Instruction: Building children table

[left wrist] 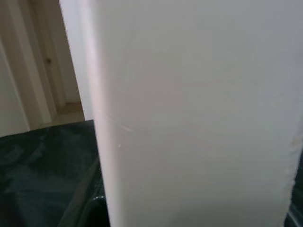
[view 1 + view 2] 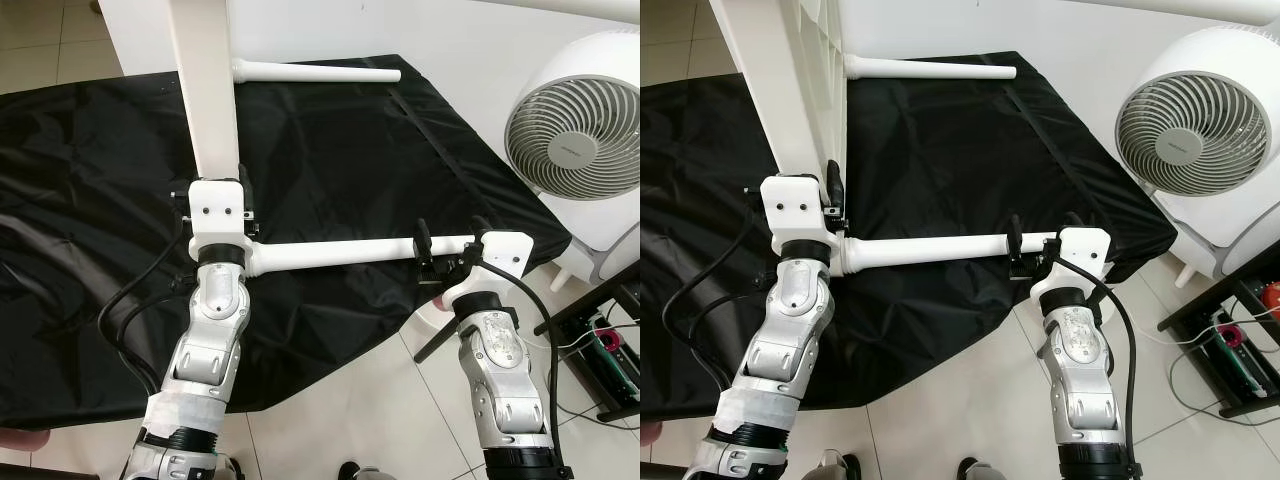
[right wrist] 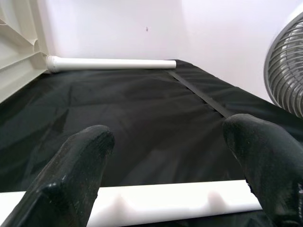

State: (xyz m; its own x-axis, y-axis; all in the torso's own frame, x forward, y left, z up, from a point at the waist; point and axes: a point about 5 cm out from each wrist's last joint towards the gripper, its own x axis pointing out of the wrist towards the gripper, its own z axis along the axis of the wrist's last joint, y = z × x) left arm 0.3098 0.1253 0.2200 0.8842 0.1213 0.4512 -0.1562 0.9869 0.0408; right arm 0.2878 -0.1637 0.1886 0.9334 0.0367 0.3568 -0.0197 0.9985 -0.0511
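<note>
A white table top (image 2: 205, 80) stands on edge on the black cloth (image 2: 330, 160). My left gripper (image 2: 215, 190) is at its lower end, one black finger (image 2: 247, 198) on each side of the panel, shut on it. A white table leg (image 2: 340, 252) runs sideways from that corner toward my right gripper (image 2: 452, 238). This gripper is open, its fingers (image 3: 80, 161) spread wide, with the leg (image 3: 180, 198) lying across their base. A second white leg (image 2: 315, 72) lies at the back of the cloth against the wall.
A white fan (image 2: 580, 130) stands to the right, close to my right arm. A black rack with cables (image 2: 610, 340) is at the lower right. Tiled floor (image 2: 370, 400) lies in front of the cloth's edge. A white wall closes the back.
</note>
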